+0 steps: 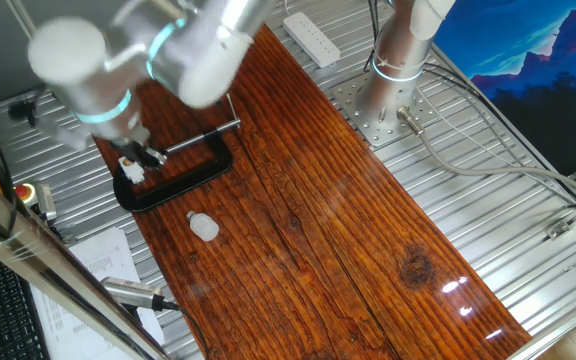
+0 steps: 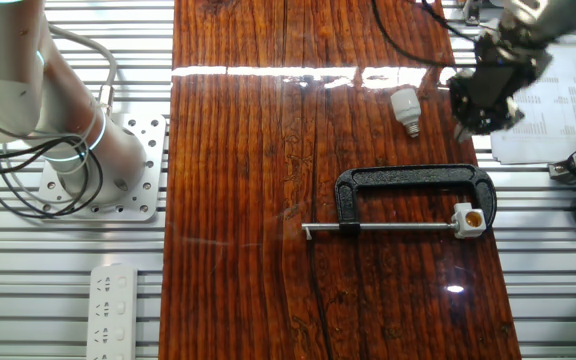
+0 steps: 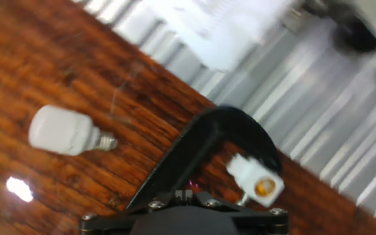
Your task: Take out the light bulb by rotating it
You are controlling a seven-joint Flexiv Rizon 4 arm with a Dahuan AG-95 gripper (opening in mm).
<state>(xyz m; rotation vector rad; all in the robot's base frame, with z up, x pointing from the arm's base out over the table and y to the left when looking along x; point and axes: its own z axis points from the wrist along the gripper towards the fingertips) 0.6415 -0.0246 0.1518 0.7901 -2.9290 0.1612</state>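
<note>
The light bulb (image 1: 204, 226) is small, frosted white and lies on its side on the wooden board, free of the socket. It also shows in the other fixed view (image 2: 405, 107) and in the hand view (image 3: 64, 130). The white socket (image 2: 470, 217) with its brownish opening is held at the end of the black C-clamp (image 2: 413, 180). It is empty in the hand view (image 3: 256, 179). My gripper (image 1: 138, 158) hangs above the clamp and socket, blurred, and holds nothing. In the hand view its tips (image 3: 188, 194) meet at the middle.
Papers (image 2: 548, 120) lie on the metal table beside the board, near the gripper. The arm's base (image 1: 388, 90) stands at the far side. A white power strip (image 1: 311, 38) lies by it. A red button (image 1: 26, 192) sits at the table edge.
</note>
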